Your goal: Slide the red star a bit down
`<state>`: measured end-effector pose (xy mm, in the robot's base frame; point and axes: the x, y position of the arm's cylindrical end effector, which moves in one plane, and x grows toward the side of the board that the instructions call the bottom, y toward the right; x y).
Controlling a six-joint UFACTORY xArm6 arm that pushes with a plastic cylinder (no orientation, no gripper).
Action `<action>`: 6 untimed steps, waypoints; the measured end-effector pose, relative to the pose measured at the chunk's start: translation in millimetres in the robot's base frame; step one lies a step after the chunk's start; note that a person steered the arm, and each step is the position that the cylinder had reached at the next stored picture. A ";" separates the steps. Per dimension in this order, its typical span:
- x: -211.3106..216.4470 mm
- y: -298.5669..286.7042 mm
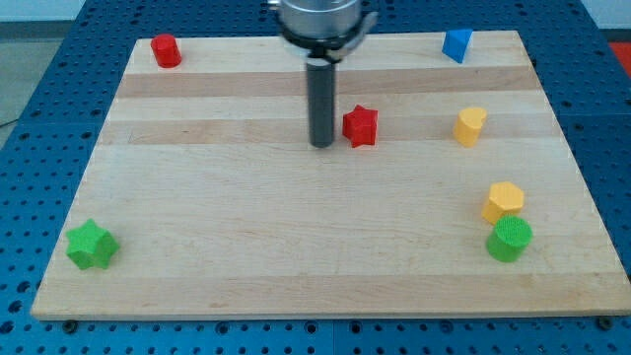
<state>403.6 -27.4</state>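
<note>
Matt pale wooden board (246,247), matt plastic-looking red star (361,125).

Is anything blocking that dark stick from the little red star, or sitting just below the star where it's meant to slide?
Nothing visible. My tip sits just to the view's left of the red star-shaped block, with only bare wooden board between them. Below the star the board shows only bare wood down to the bottom edge.

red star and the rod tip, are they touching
Apart: the camera view shows a thin strip of bare wood between my tip and the red star, which sits just to the view's right.
</note>
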 end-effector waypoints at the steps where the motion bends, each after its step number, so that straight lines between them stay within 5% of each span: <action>1: -30.9 -11.6; 2: -46.4 7.0; 4: 13.2 84.4; 6: 22.7 39.1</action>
